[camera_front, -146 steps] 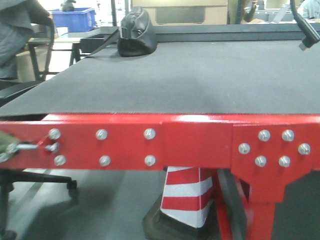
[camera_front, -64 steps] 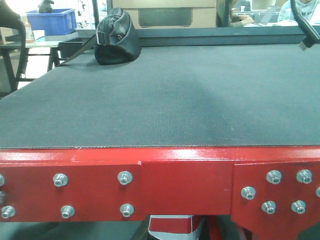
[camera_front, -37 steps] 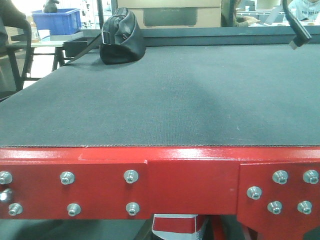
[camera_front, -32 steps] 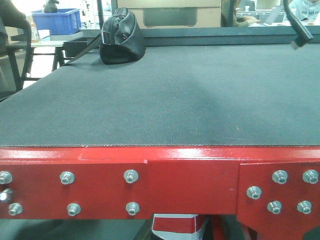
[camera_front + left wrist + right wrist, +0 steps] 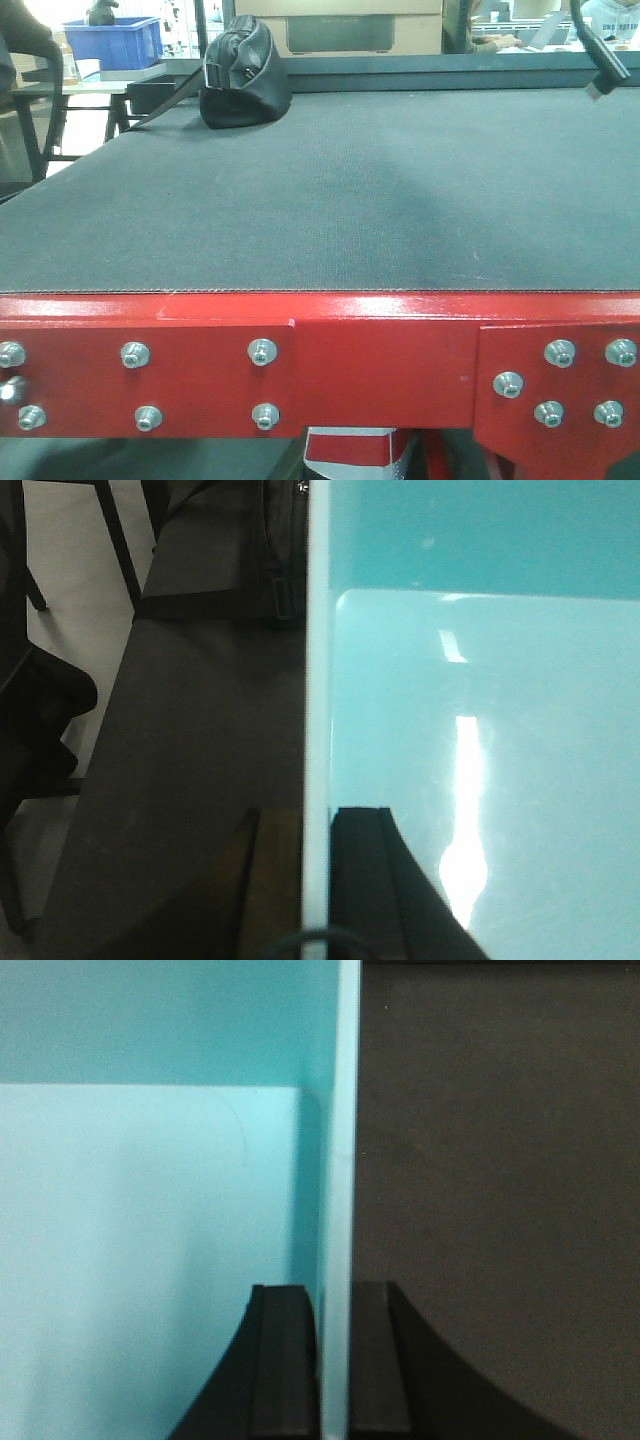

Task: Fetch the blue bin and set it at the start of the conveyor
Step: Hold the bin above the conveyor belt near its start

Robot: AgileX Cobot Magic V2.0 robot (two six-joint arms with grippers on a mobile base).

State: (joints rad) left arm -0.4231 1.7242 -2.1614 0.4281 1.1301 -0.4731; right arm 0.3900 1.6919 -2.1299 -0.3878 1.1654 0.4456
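left rear: blue crate [image 5: 108,38] on table [image 5: 95,76] | rear: cardboard box [image 5: 420,35] | bright backlight

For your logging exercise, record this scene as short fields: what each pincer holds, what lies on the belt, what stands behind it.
left pincer: shut on bin wall
right pincer: shut on bin's other wall
bin: turquoise, inside bare where seen
belt: dark grey, textured
frame: red, bolted, at belt's near end
bag: black, on belt, far left
crate: blue, beyond belt, left

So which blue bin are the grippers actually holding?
The pale turquoise bin: left gripper and right gripper each pinch a wall of it. The dark blue crate sits far off in the background.
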